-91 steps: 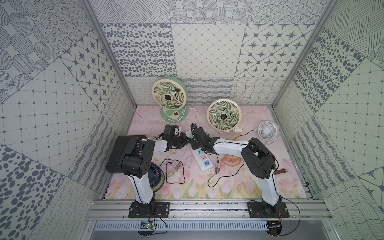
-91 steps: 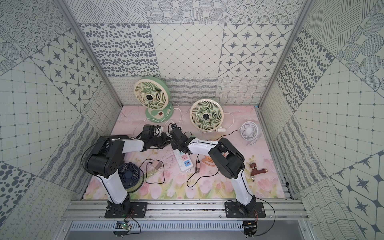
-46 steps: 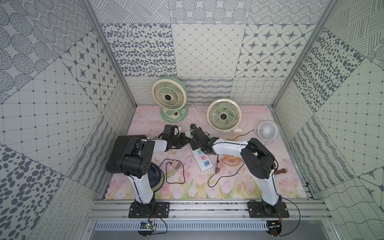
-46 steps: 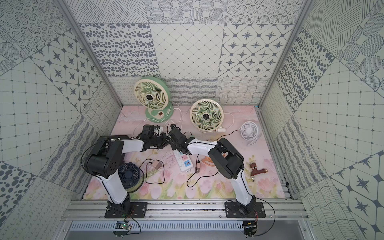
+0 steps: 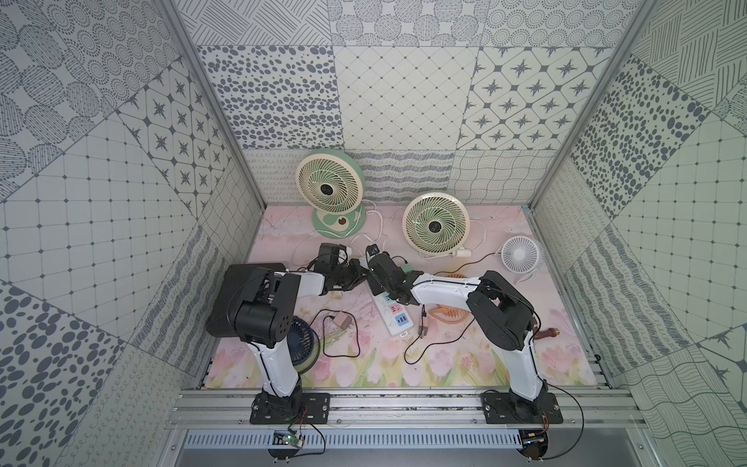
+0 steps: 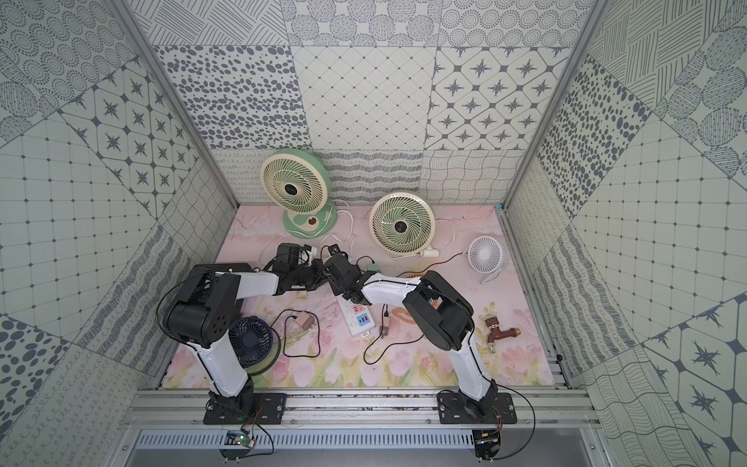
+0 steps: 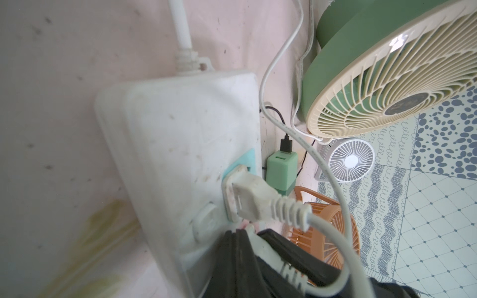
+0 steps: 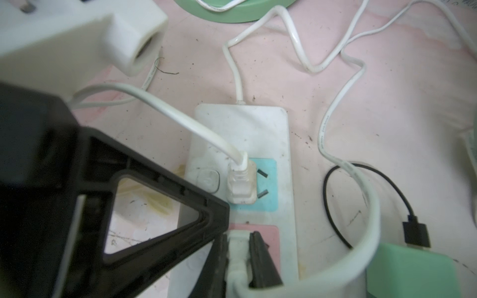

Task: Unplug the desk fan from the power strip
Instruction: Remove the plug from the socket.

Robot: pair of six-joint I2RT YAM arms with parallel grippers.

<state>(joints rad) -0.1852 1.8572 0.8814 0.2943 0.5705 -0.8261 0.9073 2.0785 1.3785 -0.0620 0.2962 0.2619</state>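
- The right fingers [image 8: 238, 236] are closed on the gripped plug [image 8: 236, 258], a white plug seated in the pink socket [image 8: 271, 234] of the power strip [image 8: 258, 129]. One finger lies on each flat side of the plug.
- The strip lies flat on the desk [image 8: 400, 108], directly under the right fingers. Its long axis runs straight ahead of them: the blue socket [image 8: 268, 203] comes next, then the end where the strip's own lead leaves.
- The gripped plug stands upright out of the strip's face. The coming pull is therefore judged to go straight up off the desk, across the long axis and not along it.
- The left fingers [image 8: 223, 215] are closed with nothing seen between them. Their tip sits just beside the right fingers, over the strip's edge next to the blue socket. It looks placed to pin the strip down, but contact cannot be confirmed.
- A second plug [image 8: 241, 185] sits in the blue socket just ahead of the right fingers. Its lead crosses close over the left fingers, and a tilted pull could snag it.
- The thick cord [image 8: 371, 214] from the gripped plug loops out to one side of the right fingers and then away ahead of them. The pictures do not let it be traced to either the green-based fan [image 5: 329, 190] or the cream fan [image 5: 435, 223].
- The right arm has the hold, so the extraction falls to it and the left arm braces.
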